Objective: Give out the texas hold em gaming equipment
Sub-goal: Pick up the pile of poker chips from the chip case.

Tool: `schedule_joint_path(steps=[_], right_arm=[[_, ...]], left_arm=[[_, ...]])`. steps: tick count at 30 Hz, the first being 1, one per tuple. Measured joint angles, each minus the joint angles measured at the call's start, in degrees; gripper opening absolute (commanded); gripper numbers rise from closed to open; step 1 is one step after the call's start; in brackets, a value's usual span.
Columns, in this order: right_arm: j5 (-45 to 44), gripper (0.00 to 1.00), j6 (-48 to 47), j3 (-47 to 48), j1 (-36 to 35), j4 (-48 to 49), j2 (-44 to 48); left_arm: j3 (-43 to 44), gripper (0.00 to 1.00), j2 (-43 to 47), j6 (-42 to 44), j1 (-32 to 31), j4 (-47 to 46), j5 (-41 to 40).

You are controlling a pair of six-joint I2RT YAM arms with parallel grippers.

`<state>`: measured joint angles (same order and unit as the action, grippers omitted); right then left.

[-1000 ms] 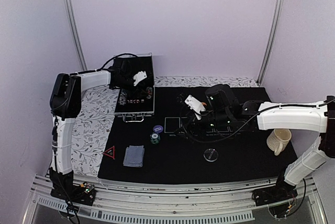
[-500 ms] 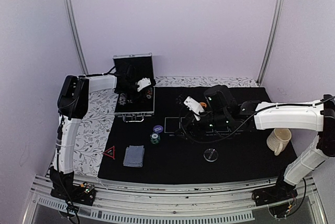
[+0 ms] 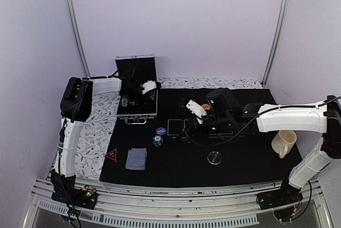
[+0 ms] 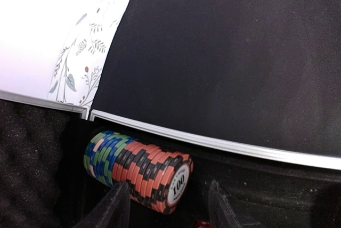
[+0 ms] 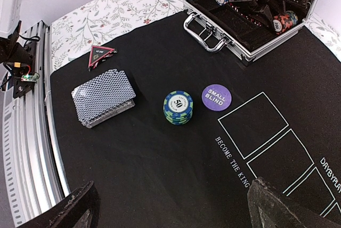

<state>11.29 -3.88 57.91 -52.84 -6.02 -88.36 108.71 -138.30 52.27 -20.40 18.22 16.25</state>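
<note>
An open aluminium case (image 3: 137, 112) stands at the mat's back left corner. My left gripper (image 3: 144, 90) reaches into it. In the left wrist view a roll of green, blue and red-black poker chips (image 4: 133, 164) lies in the case's foam slot. The left gripper (image 4: 168, 206) is open, its jaws astride the roll's "100" end; one finger (image 4: 114, 206) is against the roll, the other stands apart. My right gripper (image 5: 173, 206) hangs wide open and empty over the black mat (image 3: 240, 159). Ahead of it lie a deck of cards (image 5: 104, 96), a blue-green chip stack (image 5: 178, 107), a purple "small blind" disc (image 5: 217, 97) and a red triangle marker (image 5: 100, 56).
A clear disc (image 3: 214, 157) lies on the mat's near middle. A cream mug (image 3: 283, 144) stands at the right edge. The floral cloth (image 3: 96, 127) covers the table left of the mat. The case's handle (image 5: 205, 33) sticks out toward the mat.
My left gripper has come down from the case's lid into the tray over the chip roll, its jaws narrowing. The right arm has shifted only slightly.
</note>
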Motion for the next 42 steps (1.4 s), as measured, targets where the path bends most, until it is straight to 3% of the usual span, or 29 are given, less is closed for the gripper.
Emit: schedule_joint_path(steps=[3,13,20,35,42], right_arm=[[0.0,0.99,0.02,0.0,0.0,0.0,0.0],[-0.02,0.99,0.02,0.0,0.0,0.0,0.02],[0.0,0.99,0.02,-0.02,0.0,0.0,0.02],[1.11,0.99,0.15,-0.02,0.0,-0.02,0.0],[1.4,0.99,0.2,-0.02,0.0,-0.15,-0.35]], left_arm=[[0.0,0.45,0.0,1.33,0.02,0.33,0.2],[0.24,0.45,0.46,4.11,0.2,3.13,1.7],[-0.09,0.54,0.46,4.44,0.15,2.29,1.18],[-1.2,0.6,0.46,3.52,0.15,-3.06,0.0],[-0.13,0.54,-0.24,2.58,0.15,-3.98,-1.05]])
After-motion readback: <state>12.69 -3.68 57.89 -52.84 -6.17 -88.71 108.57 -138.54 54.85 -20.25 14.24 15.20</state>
